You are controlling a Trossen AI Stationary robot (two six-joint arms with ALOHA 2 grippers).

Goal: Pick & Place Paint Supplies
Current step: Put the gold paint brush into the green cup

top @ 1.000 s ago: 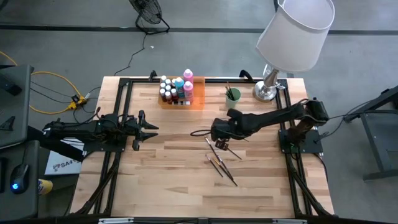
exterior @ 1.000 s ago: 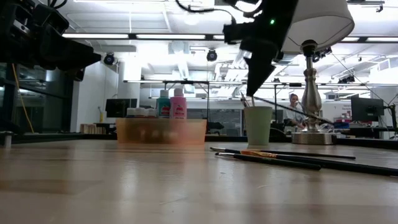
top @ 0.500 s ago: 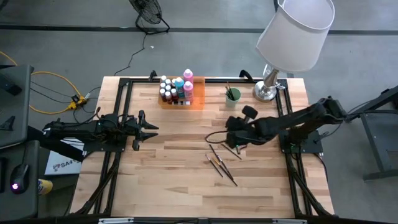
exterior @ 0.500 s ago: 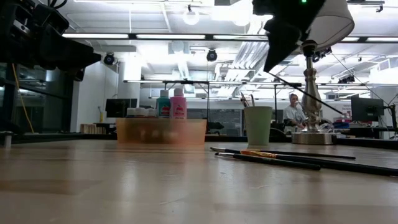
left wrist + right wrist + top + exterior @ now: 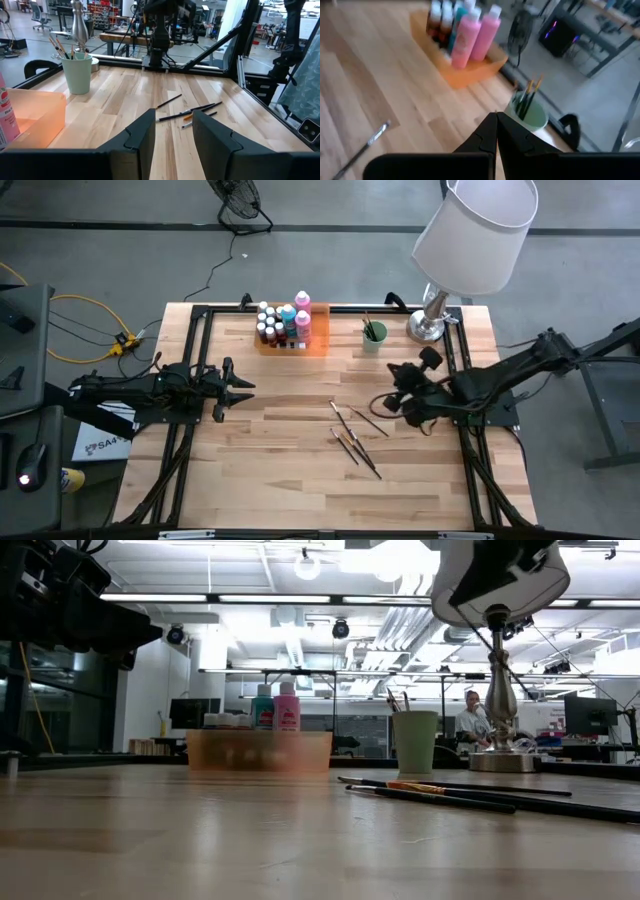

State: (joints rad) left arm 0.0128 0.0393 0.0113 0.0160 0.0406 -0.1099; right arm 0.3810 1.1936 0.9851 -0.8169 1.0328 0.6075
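From above, the translucent orange plastic tray [image 5: 293,340] of white-capped paint bottles [image 5: 285,320] sits at twelve o'clock on the wooden table [image 5: 270,460]. Thin dark paintbrushes [image 5: 355,435] lie loose at centre. The right gripper [image 5: 397,395] hovers at three o'clock, the left gripper [image 5: 240,387] waits at nine.

At table height, the brushes [image 5: 450,792] lie flat in front of the pale green cup [image 5: 414,742].

The left wrist view shows its fingers [image 5: 142,137] parted, empty.

The right wrist view shows its fingers [image 5: 490,132] pressed together on nothing, the pink bottles [image 5: 472,37] beyond.
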